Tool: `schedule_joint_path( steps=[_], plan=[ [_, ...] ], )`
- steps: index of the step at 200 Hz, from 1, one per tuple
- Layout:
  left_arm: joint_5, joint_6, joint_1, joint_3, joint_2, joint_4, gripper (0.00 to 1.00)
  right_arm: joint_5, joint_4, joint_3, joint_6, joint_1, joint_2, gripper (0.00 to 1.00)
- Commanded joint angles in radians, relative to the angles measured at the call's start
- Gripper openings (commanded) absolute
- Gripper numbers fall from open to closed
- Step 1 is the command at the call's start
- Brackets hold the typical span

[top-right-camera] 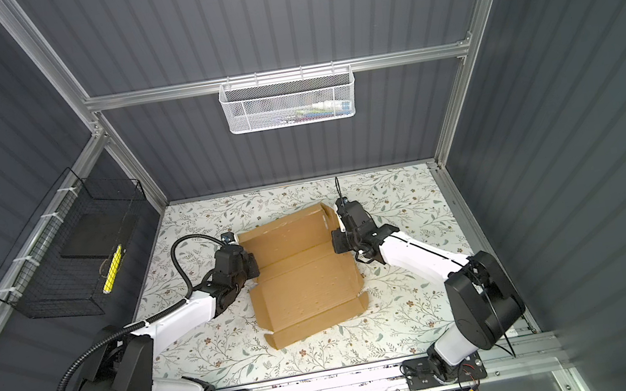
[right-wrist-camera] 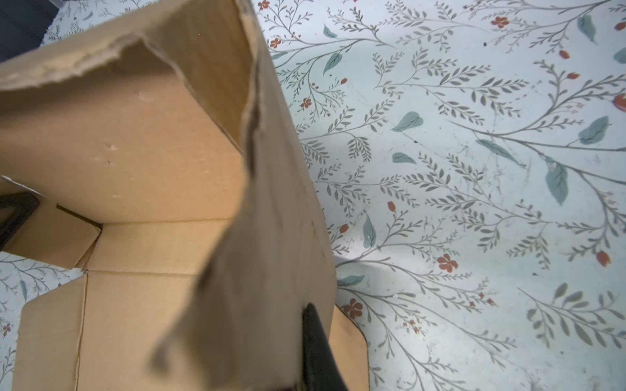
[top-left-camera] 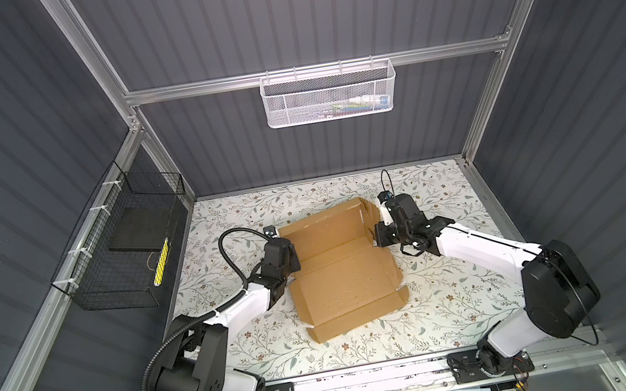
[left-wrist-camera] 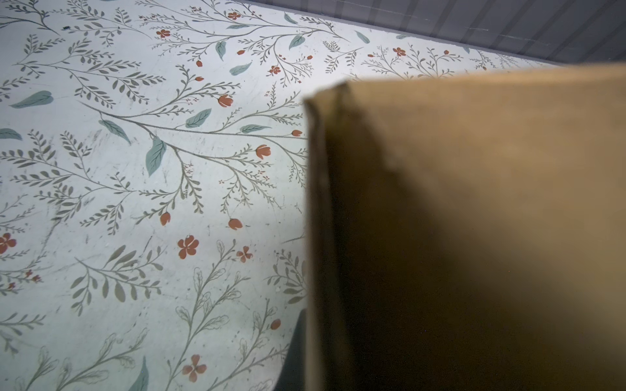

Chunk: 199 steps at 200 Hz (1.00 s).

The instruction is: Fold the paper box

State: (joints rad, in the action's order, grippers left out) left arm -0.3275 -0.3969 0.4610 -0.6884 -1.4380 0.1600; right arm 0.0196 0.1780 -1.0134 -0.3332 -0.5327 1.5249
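The paper box (top-left-camera: 344, 276) (top-right-camera: 304, 286) is brown cardboard, lying partly folded in the middle of the table in both top views. Its near panel and front flap lie flat. At the far half a torn-edged right side wall (right-wrist-camera: 271, 203) stands up. My right gripper (top-left-camera: 378, 233) (top-right-camera: 337, 239) (right-wrist-camera: 294, 325) is shut on that wall; one black finger (right-wrist-camera: 315, 345) presses its outer face and the other is hidden. My left gripper (top-left-camera: 291, 256) (top-right-camera: 251, 264) (left-wrist-camera: 310, 342) is shut on the raised left flap (left-wrist-camera: 457, 220); only a sliver of one finger (left-wrist-camera: 294, 355) shows.
A black wire basket (top-left-camera: 122, 254) on the left wall holds a black slab and a yellow item. A white mesh basket (top-left-camera: 329, 93) hangs on the back wall. The floral table surface (top-left-camera: 445, 303) surrounds the box, with the arm bases along the front rail.
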Motion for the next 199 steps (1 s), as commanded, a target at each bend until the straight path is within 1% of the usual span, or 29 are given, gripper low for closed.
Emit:
schedule_joint_path(
  steps=[1,78,111,199],
  plan=[
    [0.010,0.004,-0.004,-0.023,0.011,0.009,0.00,0.034,0.006,0.029,-0.006,-0.025,-0.002,0.08],
    [0.010,0.028,-0.004,-0.010,-0.010,0.036,0.00,0.066,-0.053,0.124,-0.068,-0.077,0.042,0.08],
    [0.005,0.062,-0.004,0.036,0.001,0.100,0.00,0.074,-0.058,0.133,-0.080,-0.081,0.044,0.08],
    [0.024,0.083,-0.004,0.118,0.010,0.197,0.00,0.093,-0.054,0.135,-0.083,-0.089,0.040,0.09]
  ],
)
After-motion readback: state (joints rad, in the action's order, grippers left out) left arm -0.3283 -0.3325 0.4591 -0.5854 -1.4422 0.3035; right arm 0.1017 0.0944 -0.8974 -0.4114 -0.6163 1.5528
